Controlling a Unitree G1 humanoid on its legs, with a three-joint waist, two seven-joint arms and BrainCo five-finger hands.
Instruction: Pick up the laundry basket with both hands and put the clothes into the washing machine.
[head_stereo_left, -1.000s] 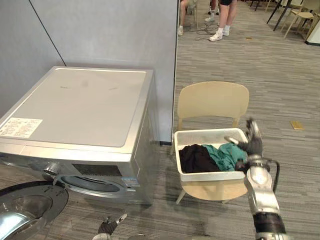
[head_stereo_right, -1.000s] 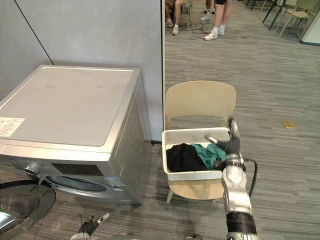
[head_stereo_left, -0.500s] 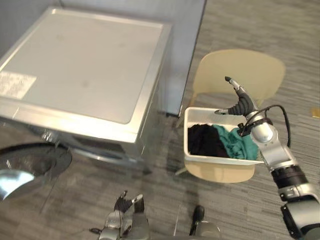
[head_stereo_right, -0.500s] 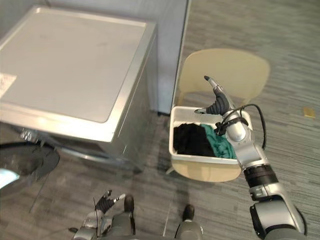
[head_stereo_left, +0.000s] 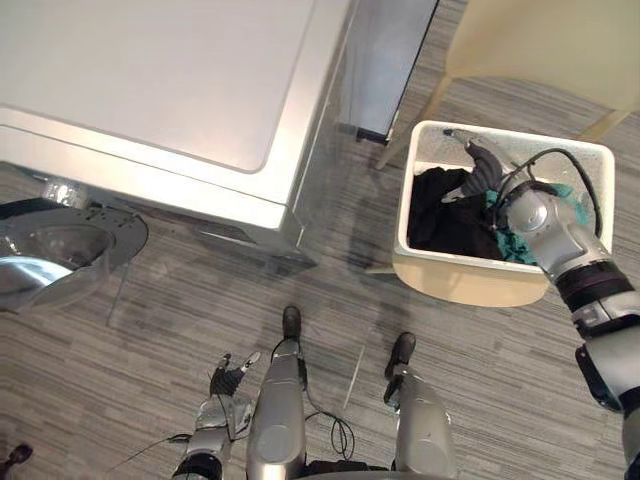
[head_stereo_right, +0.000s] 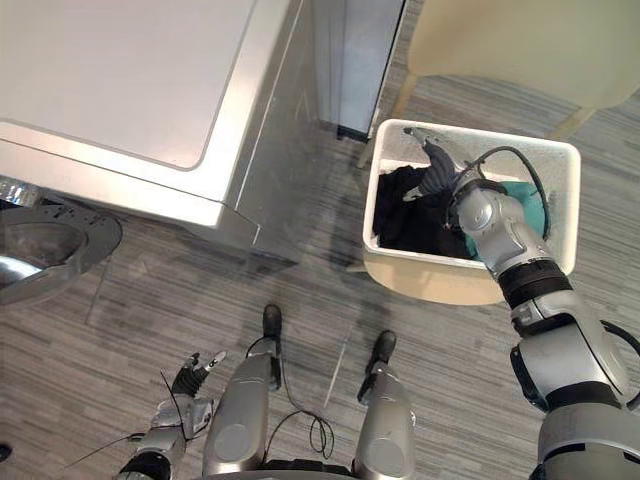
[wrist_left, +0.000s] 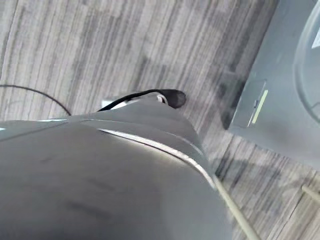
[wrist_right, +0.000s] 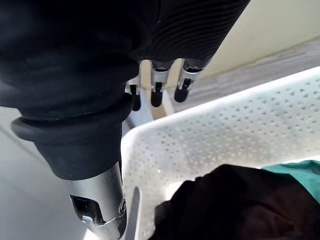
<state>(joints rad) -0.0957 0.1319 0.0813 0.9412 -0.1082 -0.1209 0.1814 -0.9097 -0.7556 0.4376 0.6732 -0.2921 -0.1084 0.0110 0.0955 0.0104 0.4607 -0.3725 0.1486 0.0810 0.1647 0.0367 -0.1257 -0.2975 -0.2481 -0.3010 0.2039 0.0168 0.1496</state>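
White plastic laundry basket (head_stereo_left: 575, 160) sits on the seat of a pale wooden chair (head_stereo_left: 540, 40), just to the right of a silver washing machine (head_stereo_left: 160, 80). Inside the basket lies a heap of black clothes (head_stereo_left: 445, 215), with a teal garment (head_stereo_right: 528, 203) beside them on the side away from the machine. The robot's right hand (head_stereo_left: 483, 168) reaches in over the basket above the black clothes, toward the corner nearest the machine. Its fingers (wrist_right: 156, 90) are stretched out fairly straight in a row, with the dark tips just inside the perforated rim, and they close on nothing. Whether they touch the rim cannot be told. The left hand (head_stereo_left: 228, 378) hangs low above the grey striped floor (head_stereo_left: 150, 330), well apart from the basket, with its fingers spread and empty. The machine's round door (head_stereo_left: 55, 250) stands swung open at the front, on the robot's left.
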